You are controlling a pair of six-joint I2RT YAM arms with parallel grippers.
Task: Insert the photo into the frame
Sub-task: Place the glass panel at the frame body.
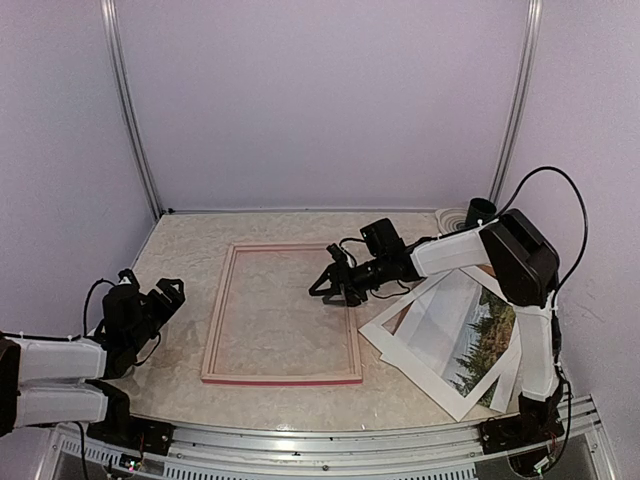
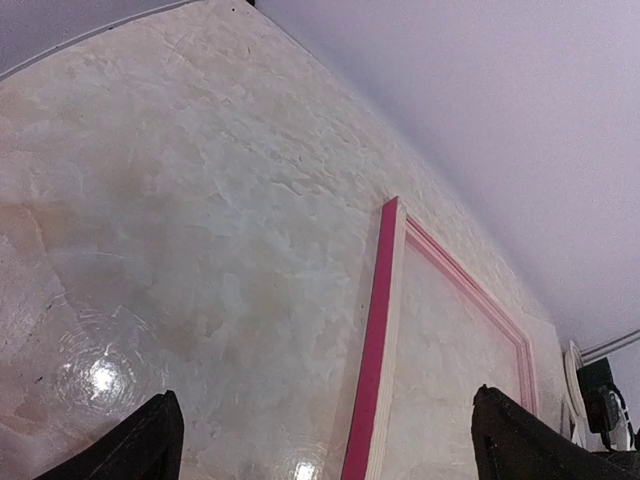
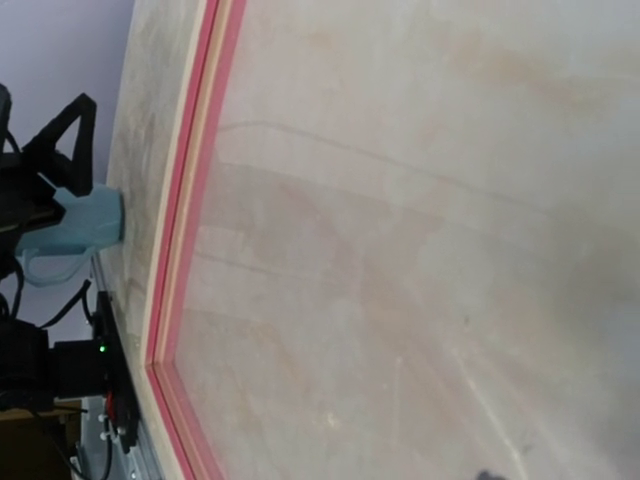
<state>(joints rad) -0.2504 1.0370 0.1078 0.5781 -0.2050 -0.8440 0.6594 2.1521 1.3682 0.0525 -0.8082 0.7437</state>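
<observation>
The frame (image 1: 280, 379), thin and pink-red, lies flat in the middle of the table with the tabletop showing through it. Several rails show in the left wrist view, a corner (image 3: 185, 200) in the right wrist view. The photo (image 1: 487, 338), a print of dark trees and pale sky, lies to the frame's right on white mat sheets (image 1: 425, 355). My right gripper (image 1: 335, 287) hovers at the frame's right rail, fingers apart, nothing between them. My left gripper (image 1: 168, 293) rests left of the frame, wide open and empty (image 2: 330, 440).
A brown board edge (image 1: 400, 322) peeks from under the white sheets. A black cylinder (image 1: 481, 211) and a white round item (image 1: 455, 221) stand at the back right corner. Purple walls enclose the table on three sides.
</observation>
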